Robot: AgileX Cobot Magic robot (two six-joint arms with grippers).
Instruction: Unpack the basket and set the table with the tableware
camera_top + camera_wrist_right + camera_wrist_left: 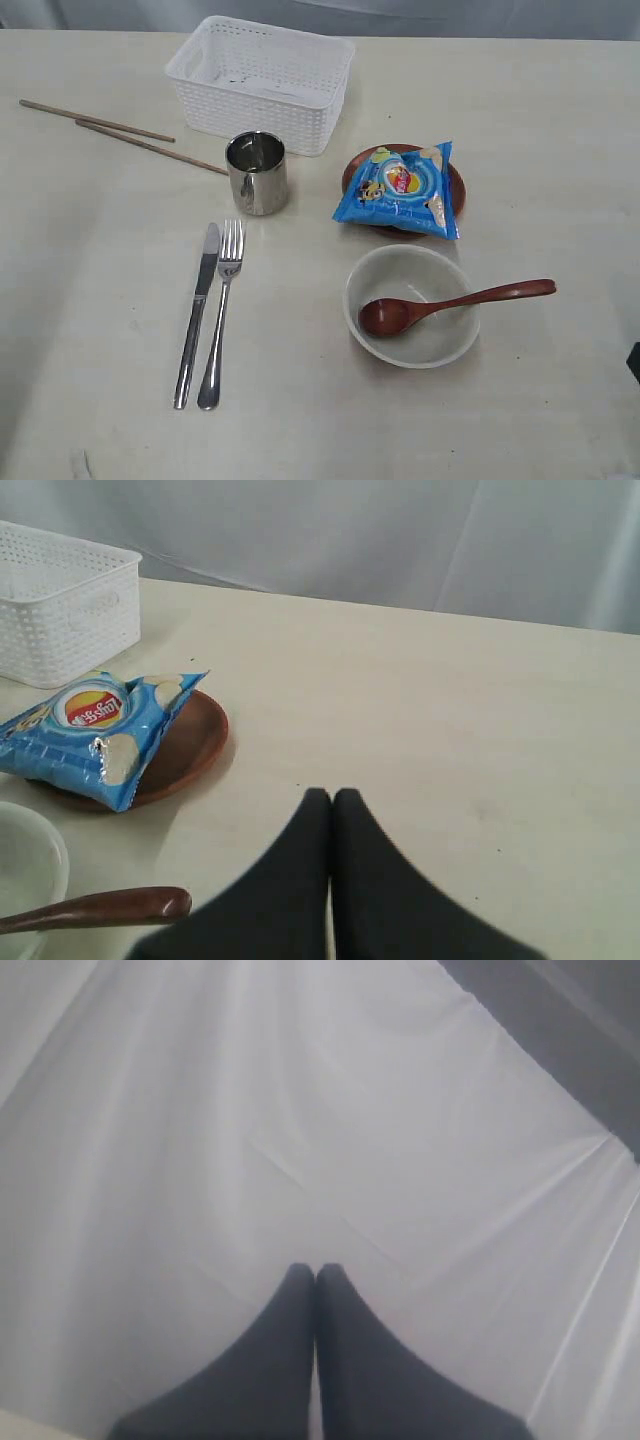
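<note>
Both claws are pressed together and grip nothing: the left claw faces a white cloth, and the right claw hovers over the bench near the plate. The basket stands at the back of the bench. Before it lie the chopsticks, cup, knife and fork side by side, the plate under a blue snack packet, and the bowl holding the spoon.

A white, softly creased cloth backdrop hangs behind the scene under even, diffuse light.
</note>
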